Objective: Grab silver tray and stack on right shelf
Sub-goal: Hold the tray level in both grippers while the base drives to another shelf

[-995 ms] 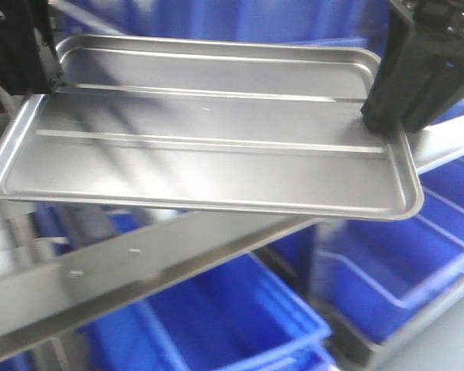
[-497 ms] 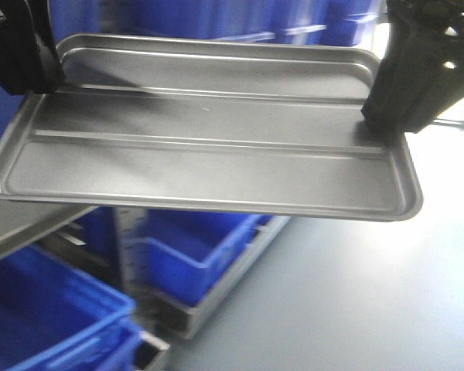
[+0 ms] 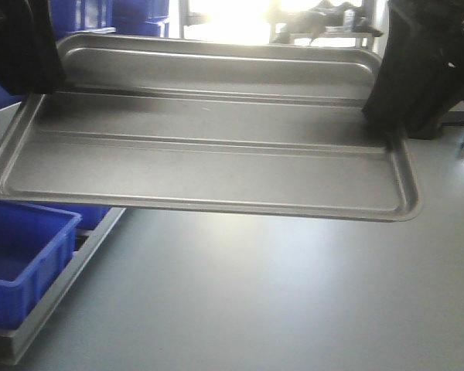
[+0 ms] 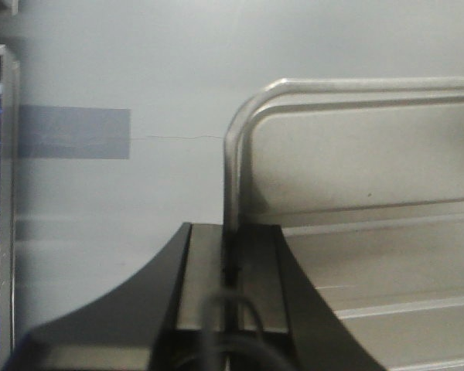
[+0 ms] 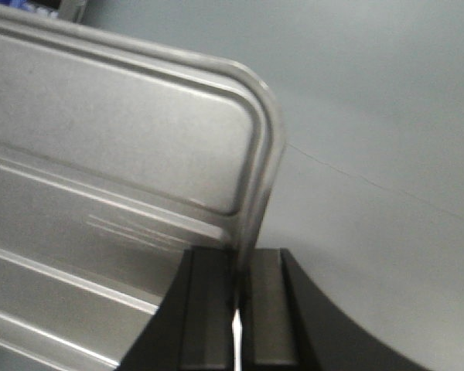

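the silver tray (image 3: 209, 162) hangs level in the air above the grey floor (image 3: 278, 301), left tool (image 4: 230, 236) and right tool (image 5: 238, 263) each pinched tight on an end rim, blue bin (image 3: 19, 259) low left.

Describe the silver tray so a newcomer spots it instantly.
Above the grey floor and the blue bin, a wide sheet spans the front view. That silver tray is clamped at both short rims by the left gripper and right gripper; shiny, two lengthwise ridges.
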